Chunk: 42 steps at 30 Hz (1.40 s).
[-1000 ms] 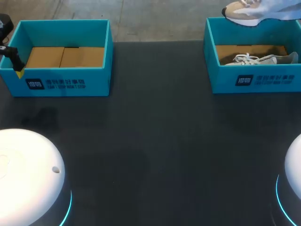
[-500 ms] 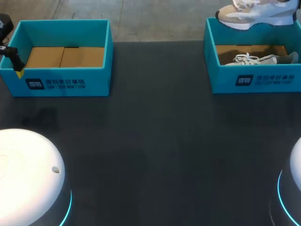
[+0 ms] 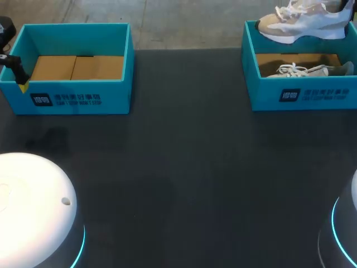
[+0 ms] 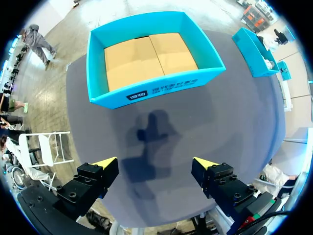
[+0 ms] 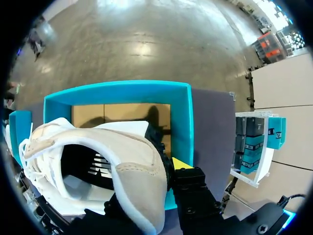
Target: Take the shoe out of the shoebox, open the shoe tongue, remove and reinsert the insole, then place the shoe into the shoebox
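A white and beige shoe (image 3: pixel 304 22) hangs above the back wall of the right teal shoebox (image 3: pixel 301 96). My right gripper (image 5: pixel 167 171) is shut on the heel collar of the shoe (image 5: pixel 117 161), one finger inside and one yellow tip outside. A second shoe (image 3: pixel 307 70) with white laces lies inside that box. My left gripper (image 4: pixel 155 164) is open and empty above the table, short of the left teal shoebox (image 4: pixel 156 90). In the head view only part of it shows, at the outer left wall of that box (image 3: pixel 72 95), which holds only its cardboard bottom.
The two boxes stand at the table's far corners with dark tabletop (image 3: pixel 184 156) between and in front of them. My arms' white rounded parts show at the near corners of the head view.
The shoe in my right gripper has come further into the head view, down toward the right box. The left arm has not moved.
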Available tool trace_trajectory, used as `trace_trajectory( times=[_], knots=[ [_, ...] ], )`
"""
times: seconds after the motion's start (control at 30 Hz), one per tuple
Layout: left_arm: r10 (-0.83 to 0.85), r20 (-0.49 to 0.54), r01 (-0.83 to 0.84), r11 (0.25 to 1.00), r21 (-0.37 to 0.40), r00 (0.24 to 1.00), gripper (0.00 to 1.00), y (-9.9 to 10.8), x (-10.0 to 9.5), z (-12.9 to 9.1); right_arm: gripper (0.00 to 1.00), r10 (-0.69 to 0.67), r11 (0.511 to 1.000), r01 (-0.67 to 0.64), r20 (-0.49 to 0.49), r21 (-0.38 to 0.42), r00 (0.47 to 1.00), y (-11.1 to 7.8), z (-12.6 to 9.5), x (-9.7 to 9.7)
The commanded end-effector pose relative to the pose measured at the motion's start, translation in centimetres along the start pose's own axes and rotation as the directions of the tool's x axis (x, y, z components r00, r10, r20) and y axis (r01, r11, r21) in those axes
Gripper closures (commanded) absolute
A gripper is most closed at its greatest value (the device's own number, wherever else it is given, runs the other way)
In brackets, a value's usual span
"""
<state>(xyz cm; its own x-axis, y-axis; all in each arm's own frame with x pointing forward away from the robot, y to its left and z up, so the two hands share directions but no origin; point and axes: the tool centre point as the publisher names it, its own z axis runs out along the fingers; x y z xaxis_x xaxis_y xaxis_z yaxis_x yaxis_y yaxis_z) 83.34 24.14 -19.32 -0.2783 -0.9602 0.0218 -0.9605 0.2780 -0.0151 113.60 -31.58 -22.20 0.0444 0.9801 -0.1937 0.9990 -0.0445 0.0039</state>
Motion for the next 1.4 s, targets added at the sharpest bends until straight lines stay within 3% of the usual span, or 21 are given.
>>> trace_trajectory(
  times=[0.03,0.23,0.8,1.4],
  knots=[
    [0.000,0.002,0.000,1.000,-0.003,1.000,0.00,0.0,0.0,-0.1,1.00,0.006,1.000,-0.006,0.004,-0.007,1.000,-0.7,0.2,0.1],
    [0.000,0.002,0.000,1.000,-0.003,1.000,0.00,0.0,0.0,-0.1,1.00,0.019,1.000,-0.019,0.037,0.020,0.999,-1.4,1.1,0.5],
    [0.000,0.002,0.000,1.000,-0.003,1.000,0.00,0.0,0.0,-0.1,1.00,0.019,1.000,-0.019,0.037,0.020,0.999,-1.4,1.1,0.5],
    [0.000,0.002,0.000,1.000,-0.003,1.000,0.00,0.0,0.0,-0.1,1.00,0.029,1.000,-0.029,0.021,-0.009,0.999,-1.2,3.2,-0.7]
  ],
)
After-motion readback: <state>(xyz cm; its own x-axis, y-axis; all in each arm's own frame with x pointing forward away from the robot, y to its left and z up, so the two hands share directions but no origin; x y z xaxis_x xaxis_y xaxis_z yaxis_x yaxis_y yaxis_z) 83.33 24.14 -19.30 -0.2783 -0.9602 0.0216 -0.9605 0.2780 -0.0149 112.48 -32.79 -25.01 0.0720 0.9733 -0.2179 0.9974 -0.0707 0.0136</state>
